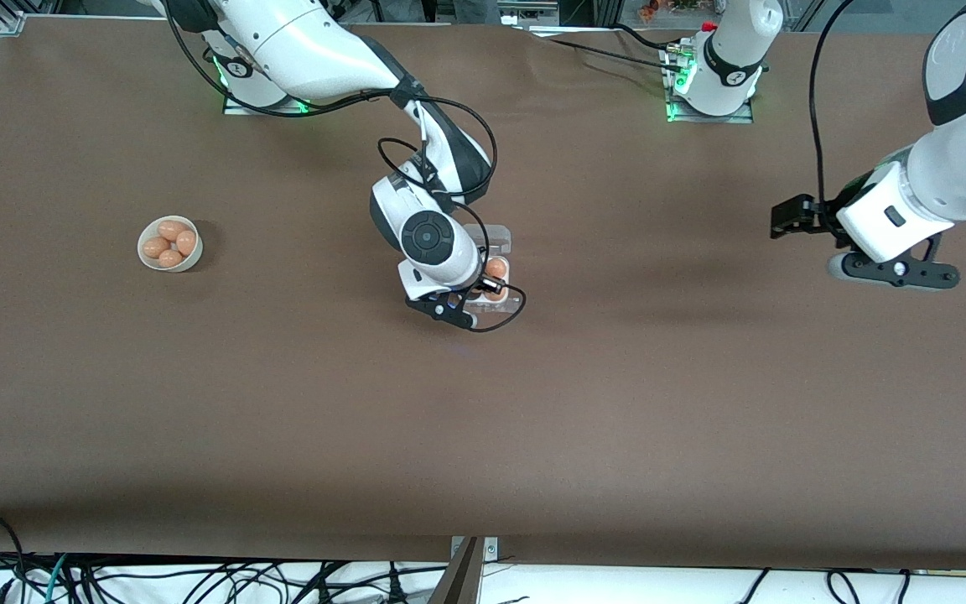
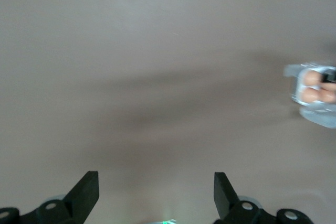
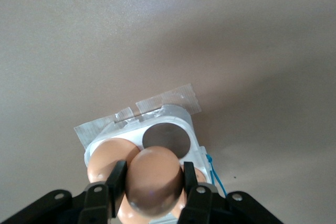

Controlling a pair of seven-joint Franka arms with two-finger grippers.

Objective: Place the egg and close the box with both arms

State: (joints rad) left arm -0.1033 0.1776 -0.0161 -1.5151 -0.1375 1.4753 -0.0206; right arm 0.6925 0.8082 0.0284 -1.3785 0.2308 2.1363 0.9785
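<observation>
A brown table is filling the scene, with cables trailing along its near edge. The box is sitting mid-table, lid apparently open. The right gripper is hovering over it, gripping an egg held upright, long axis vertical. At the box's nine o'clock a cream bowl is holding four eggs. The left gripper is moving, spread wide, at three o'clock
</observation>
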